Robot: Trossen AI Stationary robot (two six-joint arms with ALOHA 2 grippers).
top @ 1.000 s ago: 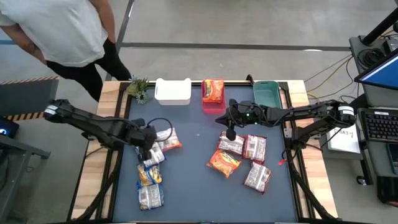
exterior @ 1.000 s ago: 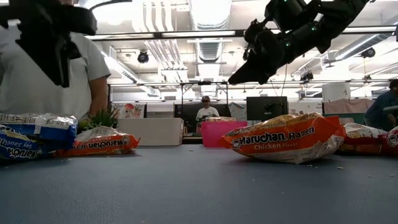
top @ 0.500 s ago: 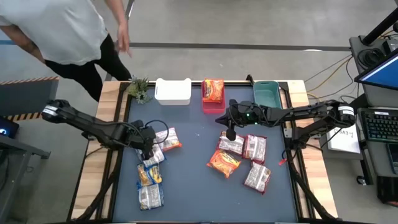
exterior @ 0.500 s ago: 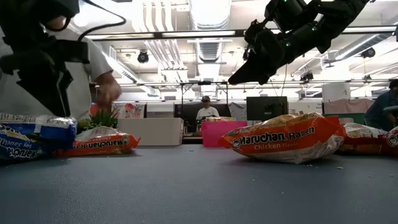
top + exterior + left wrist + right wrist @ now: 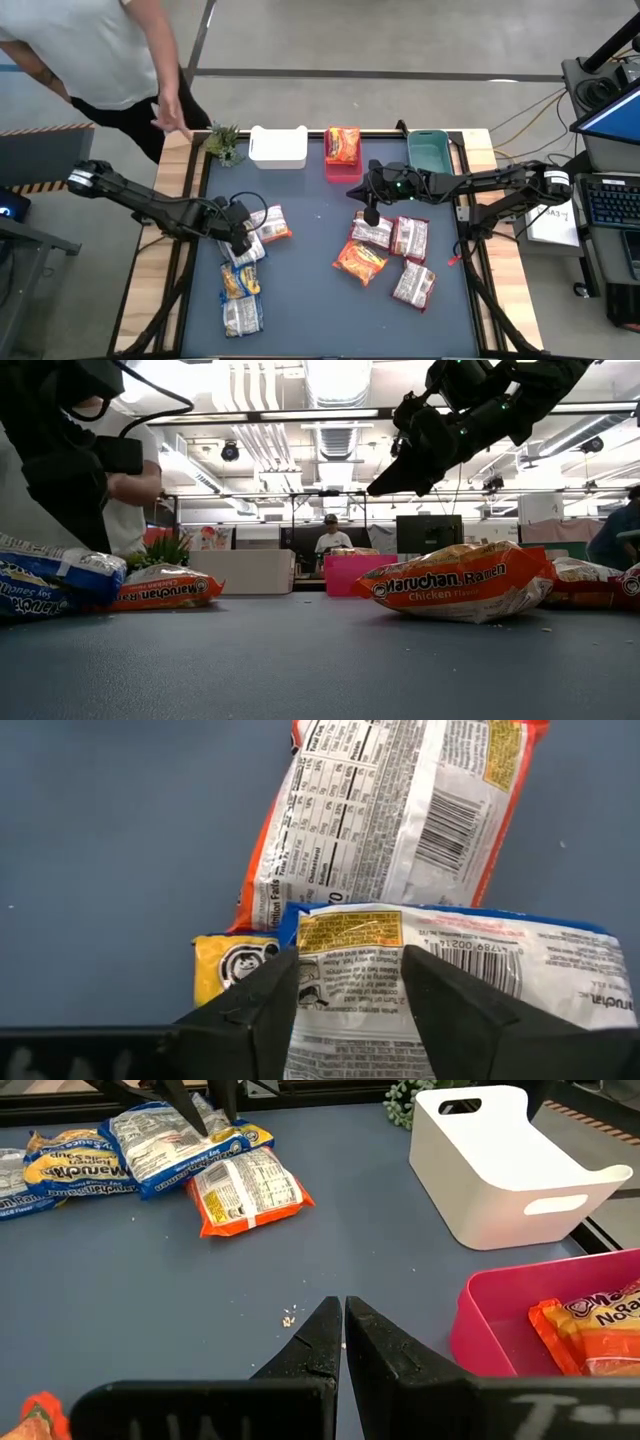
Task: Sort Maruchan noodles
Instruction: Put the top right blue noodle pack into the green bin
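Observation:
Maruchan noodle packets lie in two groups on the blue mat. At the left are a blue-and-white packet [image 5: 460, 980], an orange one [image 5: 400, 810] and yellow-blue ones [image 5: 241, 283]. My left gripper [image 5: 350, 955] is open and slants down onto the blue-and-white packet [image 5: 247, 250]. At the right lie several more packets [image 5: 385, 250]. One orange packet [image 5: 343, 145] lies in the pink bin [image 5: 343, 170]. My right gripper [image 5: 343, 1315] hangs shut above the mat's middle [image 5: 368, 212], touching nothing. My left gripper has both fingertips [image 5: 285, 970] set apart on the blue-and-white packet's upper face, just inside its blue sealed end [image 5: 340, 915]. The fingers slant down from above. The packet lies on the mat and partly over the orange packet, its end tipped up in the low view [image 5: 60, 565].
A white bin [image 5: 277, 147], the pink bin and a teal bin [image 5: 428, 150] stand along the far edge, with a small green plant [image 5: 222, 143] at the far left corner. A person's hand [image 5: 165, 118] reaches near the plant. Bare mat lies between the two packet groups.
My left gripper has come down onto the left packets and rolled at the wrist. The blue-and-white packet has tipped, one end now higher in the low view. The person's hand has swung toward the plant.

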